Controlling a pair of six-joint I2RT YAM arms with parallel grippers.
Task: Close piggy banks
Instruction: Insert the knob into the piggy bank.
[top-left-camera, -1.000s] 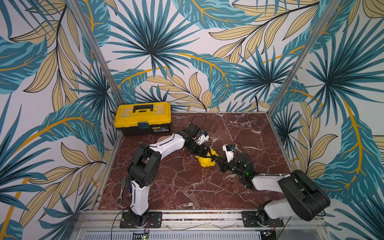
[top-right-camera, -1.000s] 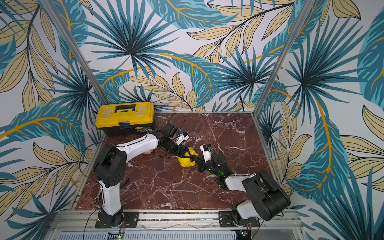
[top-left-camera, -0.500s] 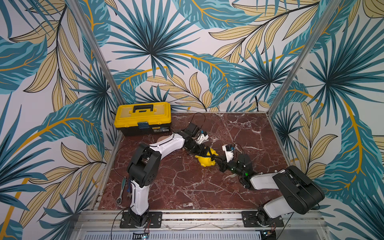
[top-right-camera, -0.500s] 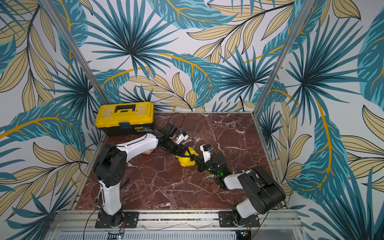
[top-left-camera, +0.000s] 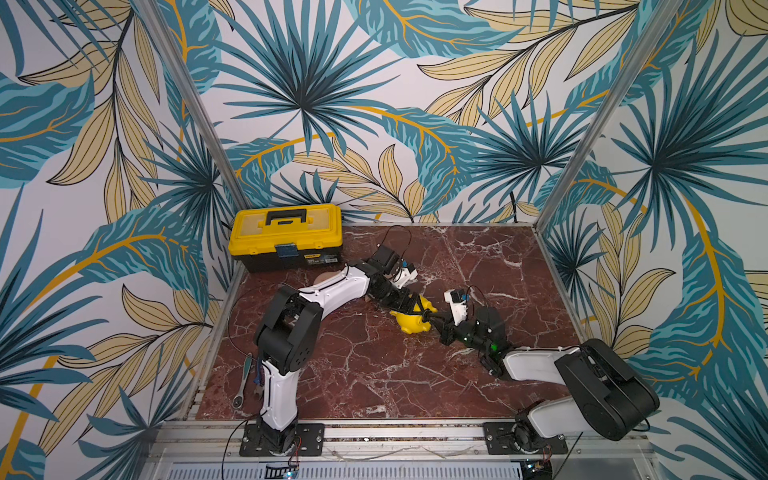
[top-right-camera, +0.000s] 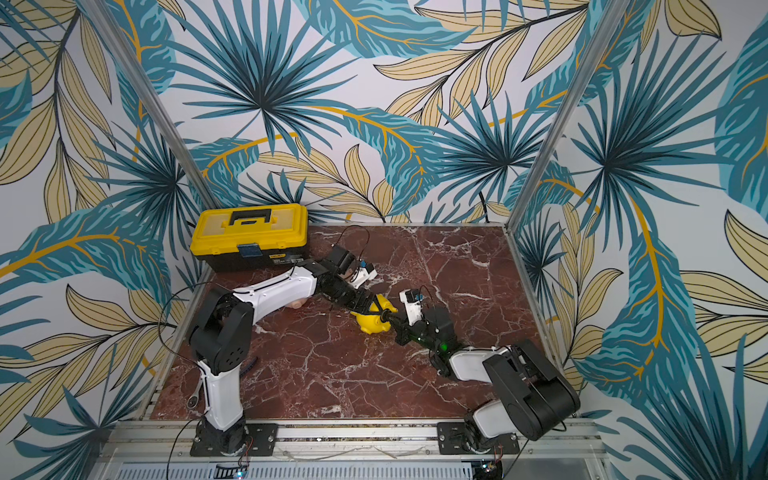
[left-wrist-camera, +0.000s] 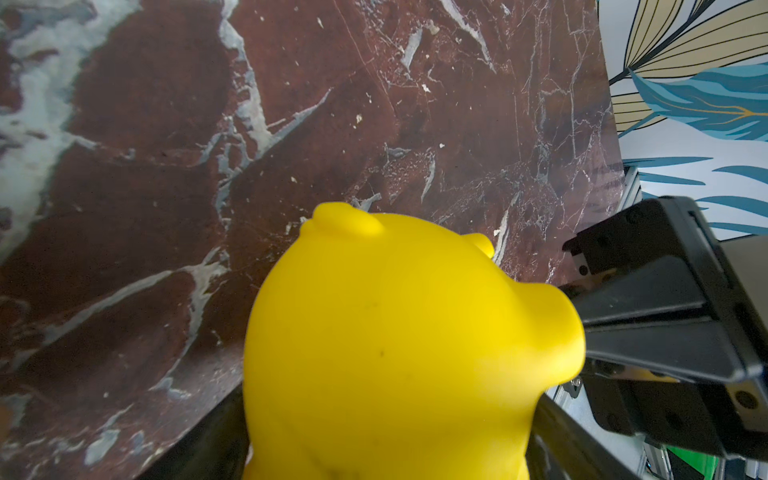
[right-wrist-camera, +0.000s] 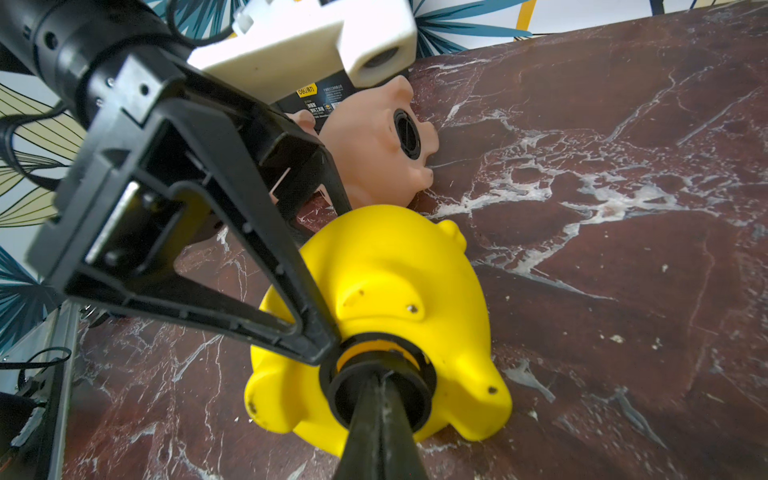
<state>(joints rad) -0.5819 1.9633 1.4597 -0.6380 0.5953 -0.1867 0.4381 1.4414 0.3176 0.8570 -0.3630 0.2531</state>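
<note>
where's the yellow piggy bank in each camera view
top view: yellow piggy bank mid-table, between both arms' tips
top view: yellow piggy bank, same spot
left wrist: yellow piggy bank close up, large
right wrist: yellow piggy bank close up, nearer than peach piggy bank
shared landmark: shut right claw touching it, in all four

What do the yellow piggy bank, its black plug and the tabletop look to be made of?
Yellow piggy bank: probably plastic or vinyl, matte, smooth moulded curves. Black plug: likely plastic or rubber, dull sheen. Tabletop: marble-look, red-brown with white veins; stone or print, unclear.
</note>
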